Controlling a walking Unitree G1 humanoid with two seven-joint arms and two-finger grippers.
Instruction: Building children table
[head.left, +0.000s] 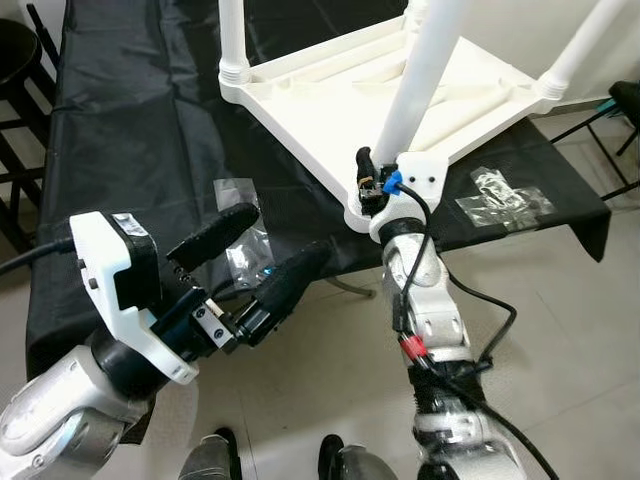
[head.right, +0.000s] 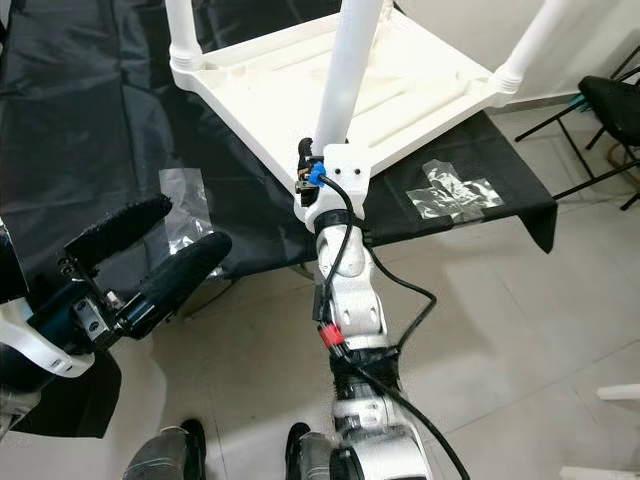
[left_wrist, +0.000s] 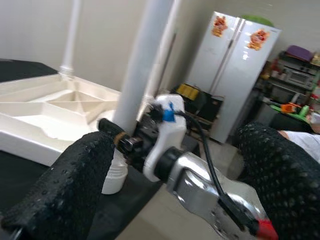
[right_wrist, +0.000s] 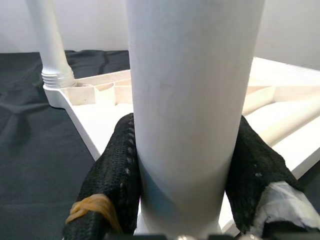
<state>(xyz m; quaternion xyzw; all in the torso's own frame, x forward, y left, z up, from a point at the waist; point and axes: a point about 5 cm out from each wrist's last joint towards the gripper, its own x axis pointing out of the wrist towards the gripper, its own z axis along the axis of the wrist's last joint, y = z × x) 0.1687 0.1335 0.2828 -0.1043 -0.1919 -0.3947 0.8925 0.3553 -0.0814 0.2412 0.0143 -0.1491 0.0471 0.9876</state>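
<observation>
The upturned white tabletop (head.left: 330, 95) lies on the black-draped bench (head.left: 120, 120), its near corner just inside the edge. Your right gripper (right_wrist: 185, 165) is clenched on the near table leg (head.left: 425, 75) just above its socket (likely seating it), so keep the leg upright and twist squarely. Your left gripper (head.left: 250, 265) hovers released just beside; open floor (head.left: 560, 300) lies to the right, parts bags (head.left: 505, 195) near.

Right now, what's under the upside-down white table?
A black cloth lies under the white table, with plastic bags beside it. Whatever the cloth covers stays hidden. The right gripper clamps one leg.
</observation>
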